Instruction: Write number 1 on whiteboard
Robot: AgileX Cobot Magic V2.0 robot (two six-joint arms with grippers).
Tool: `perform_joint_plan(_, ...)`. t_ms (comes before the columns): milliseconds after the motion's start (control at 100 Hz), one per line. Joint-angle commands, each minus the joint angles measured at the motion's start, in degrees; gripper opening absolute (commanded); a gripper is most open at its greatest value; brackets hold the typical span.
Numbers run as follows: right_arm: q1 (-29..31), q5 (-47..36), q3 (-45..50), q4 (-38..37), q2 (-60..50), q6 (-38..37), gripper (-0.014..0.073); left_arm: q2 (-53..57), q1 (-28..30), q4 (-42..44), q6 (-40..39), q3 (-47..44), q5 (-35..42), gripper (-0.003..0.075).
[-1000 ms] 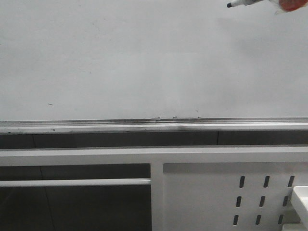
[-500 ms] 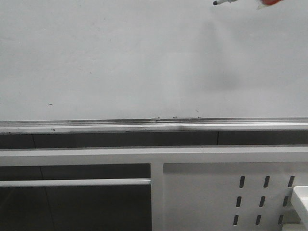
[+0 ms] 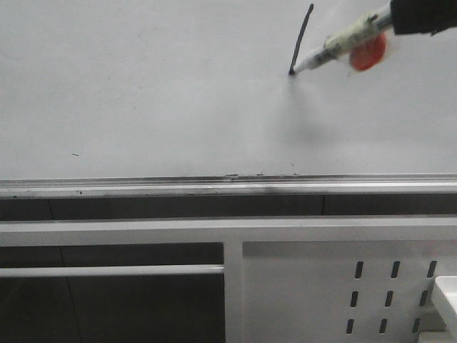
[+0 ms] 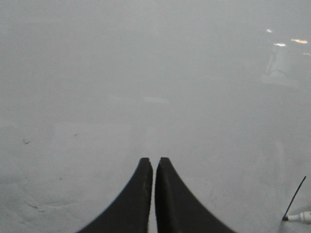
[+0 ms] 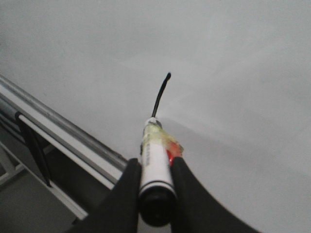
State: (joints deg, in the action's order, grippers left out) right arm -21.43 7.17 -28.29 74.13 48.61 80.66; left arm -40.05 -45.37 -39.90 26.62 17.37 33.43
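The whiteboard (image 3: 157, 86) fills the upper part of the front view, with a metal rail (image 3: 214, 186) along its bottom edge. A thin black slanted stroke, the number 1 (image 3: 303, 37), runs down its upper right part; it also shows in the right wrist view (image 5: 161, 95) and the left wrist view (image 4: 294, 198). My right gripper (image 5: 155, 167) is shut on a white marker pen (image 3: 335, 48) with a red blob (image 3: 368, 53). The pen's tip touches the board at the stroke's lower end. My left gripper (image 4: 153, 161) is shut and empty, facing the bare board (image 4: 146, 73).
Below the rail are white frame bars (image 3: 214, 230) and a white metal panel with slotted holes (image 3: 343, 293) at the lower right. A white object's corner (image 3: 446, 293) sits at the right edge.
The pen has moved down and slightly left across the board from the top edge. A black stroke now stands where none was before. My right gripper's dark body has come into the front view.
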Motion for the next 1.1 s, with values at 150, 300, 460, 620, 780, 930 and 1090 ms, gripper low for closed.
perform_joint_plan(150, 0.30, -2.00, -1.88, -0.14, 5.22, 0.68, -0.0050, 0.26, 0.19, 1.06, 0.14, 1.47, 3.54, -0.0020)
perform_joint_plan(300, 0.30, 1.87, -2.21, -0.14, 5.40, 0.68, -0.0050, 0.26, 0.19, 1.06, 1.83, 1.47, 3.16, -0.0020)
perform_joint_plan(460, 0.30, 17.04, -2.76, -0.26, 1.70, 0.68, -0.0050, 0.26, 0.19, 5.92, 1.83, 1.47, -2.43, -0.0020)
perform_joint_plan(620, 0.30, 23.60, -4.31, -2.72, 0.80, 0.68, -0.0050, 0.26, -0.90, 21.20, 0.97, 1.96, -17.56, -0.0020)
perform_joint_plan(780, 0.30, 28.74, -9.15, -9.76, 2.60, -2.42, -0.0050, 0.14, -6.43, 29.81, 0.97, 2.24, -24.92, -0.0019)
perform_joint_plan(930, 0.30, 32.52, -12.89, -11.37, 4.84, -2.82, -0.0050, -2.88, -12.03, 35.83, 0.97, 2.24, -25.56, 0.0028)
perform_joint_plan(1090, 0.30, 35.39, -15.08, -12.67, 6.75, -2.82, -0.0050, -9.15, -15.28, 36.56, 0.97, 3.39, -24.70, 0.0256)
